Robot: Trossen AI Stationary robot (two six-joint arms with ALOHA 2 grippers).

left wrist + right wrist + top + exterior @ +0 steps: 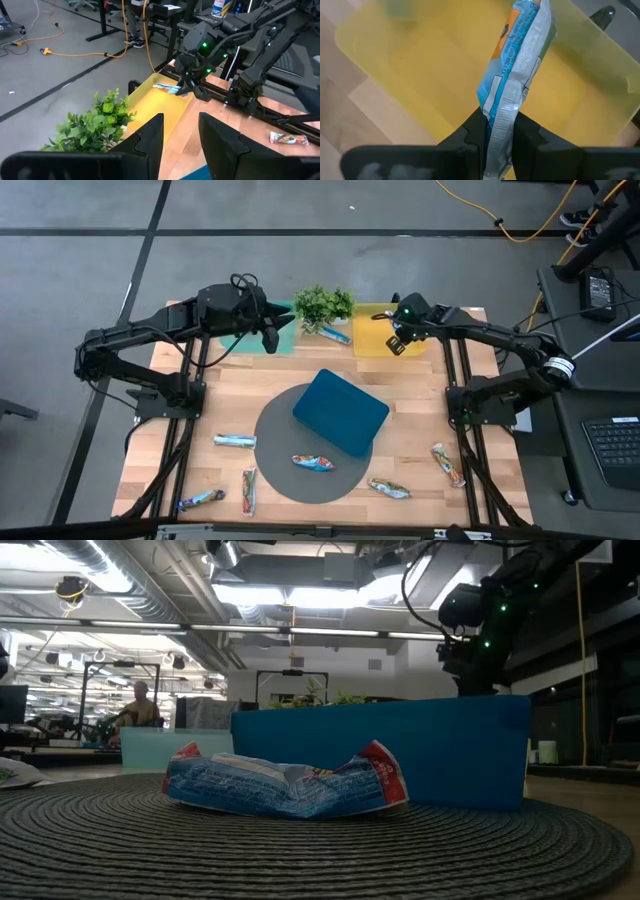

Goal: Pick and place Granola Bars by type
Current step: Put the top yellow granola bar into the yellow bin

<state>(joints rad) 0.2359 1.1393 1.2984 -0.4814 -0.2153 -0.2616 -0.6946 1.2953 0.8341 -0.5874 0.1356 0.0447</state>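
Observation:
My right gripper [395,345] hovers over the yellow tray [372,340] at the table's far side, shut on a silver-blue granola bar with orange print [517,60]. My left gripper [180,137] is open and holds nothing. It hangs over the teal tray [285,340], left of the small plant [323,305]. Another bar [335,333] lies beside the plant. A blue-red bar [285,785] lies flat on the round grey mat [275,470]. Several more bars lie on the wood: [235,441], [388,489], [447,463], [248,490], [200,500]. My right gripper pinches the bar between its two fingers [470,135] at one crimped end of the wrapper [501,120]. The fingers come from above. The rest of the bar sticks out past the fingertips, lifted clear above the yellow tray's floor [435,65].
A blue box [340,412] sits on the grey mat at the table's middle, partly over its far right edge. The plant stands between the two far trays. Arm bases and frames stand at the table's left and right edges. A person shows far back in the room [140,705].

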